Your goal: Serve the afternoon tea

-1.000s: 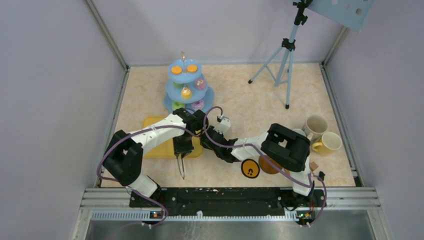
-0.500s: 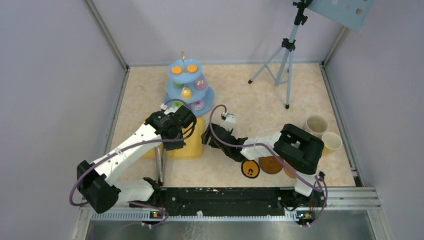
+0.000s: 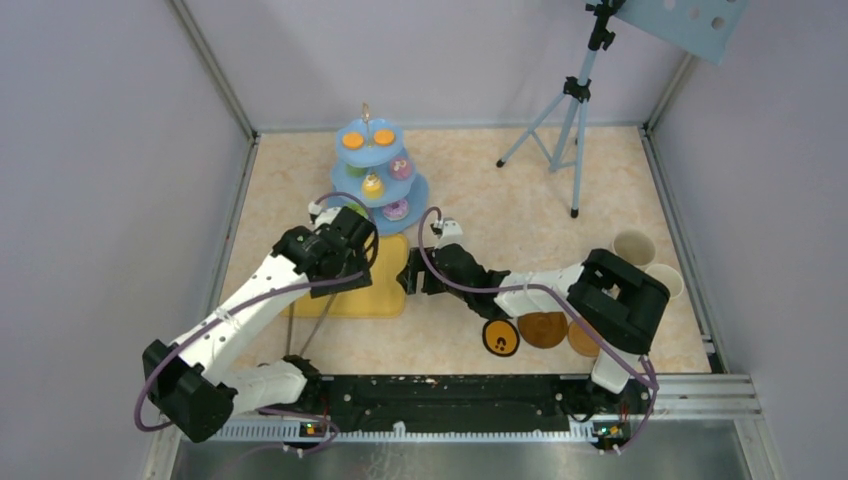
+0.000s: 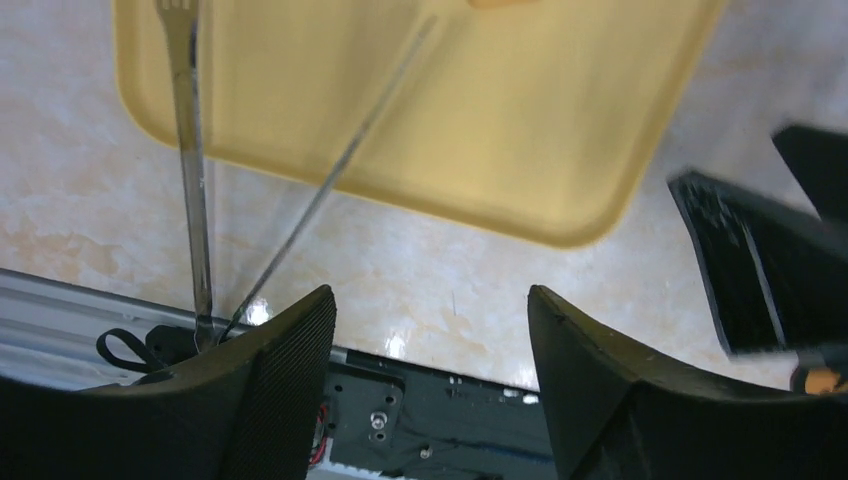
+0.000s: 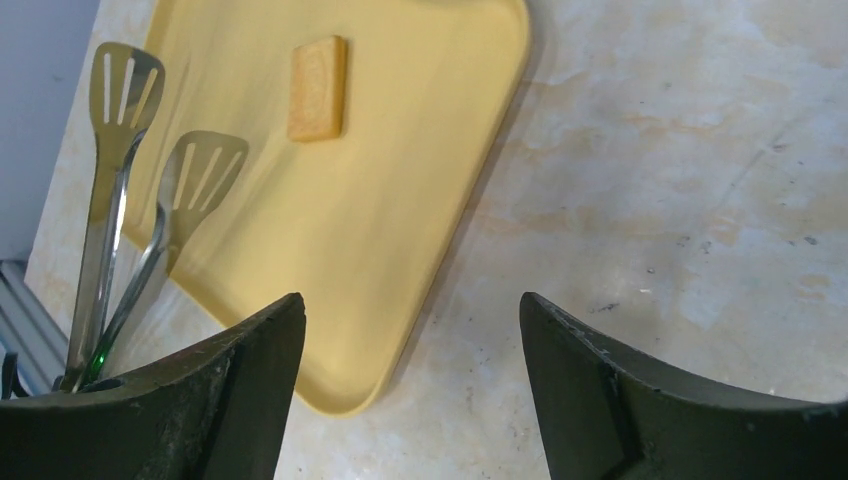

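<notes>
The light-blue three-tier stand point(image 3: 362, 158) stands at the back with orange point(image 3: 352, 140), purple point(image 3: 402, 167) and yellow point(image 3: 372, 185) pastries on its tiers. Two mugs point(image 3: 634, 247) point(image 3: 668, 280) sit at the right, half hidden by the right arm. Round brown coasters point(image 3: 543, 328) lie near the front. My left gripper point(image 3: 345, 268) point(image 4: 430, 295) hangs open and empty over the near edge of the yellow tray point(image 4: 450, 120). My right gripper point(image 3: 410, 276) point(image 5: 410, 300) is open and empty beside the tray's right corner.
Metal tongs point(image 3: 310, 335) point(image 4: 192, 180) point(image 5: 118, 150) rest with their tips on the tray point(image 5: 400, 180) and their hinge end by the front rail. A tan biscuit point(image 5: 318, 88) lies on the tray. A tripod point(image 3: 573, 120) stands at the back right. Walls close in on three sides.
My left gripper has opened and let go of the tongs, which now lean from the tray to the front rail. My right gripper has opened and risen a little beside the tray.
</notes>
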Action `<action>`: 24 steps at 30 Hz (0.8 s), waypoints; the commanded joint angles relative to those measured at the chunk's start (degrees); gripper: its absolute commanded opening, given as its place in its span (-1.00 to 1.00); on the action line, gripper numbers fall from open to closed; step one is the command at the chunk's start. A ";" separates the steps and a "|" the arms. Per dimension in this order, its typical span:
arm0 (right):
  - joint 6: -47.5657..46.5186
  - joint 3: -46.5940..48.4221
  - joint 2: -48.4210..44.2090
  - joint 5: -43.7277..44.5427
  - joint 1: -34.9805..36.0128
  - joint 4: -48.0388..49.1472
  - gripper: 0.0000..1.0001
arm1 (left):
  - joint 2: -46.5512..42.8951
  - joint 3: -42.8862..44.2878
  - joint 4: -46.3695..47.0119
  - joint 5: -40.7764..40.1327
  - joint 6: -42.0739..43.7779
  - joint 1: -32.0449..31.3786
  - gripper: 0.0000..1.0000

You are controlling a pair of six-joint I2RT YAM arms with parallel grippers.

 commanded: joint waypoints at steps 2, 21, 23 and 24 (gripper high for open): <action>-3.47 -1.74 -1.92 -5.89 -0.31 5.29 0.53 | -1.62 -8.18 11.81 1.90 7.24 13.19 0.58; -1.94 -6.81 -2.74 -9.98 -1.34 11.22 0.43 | 17.50 -12.61 23.08 4.79 14.99 20.62 0.04; -1.74 -6.94 -2.65 -10.09 -1.37 11.49 0.42 | 19.25 -11.64 22.76 4.39 15.59 20.91 -0.17; -1.78 -7.02 -2.65 -10.01 -1.38 11.60 0.41 | 19.88 -10.84 22.25 4.12 15.94 20.98 -0.25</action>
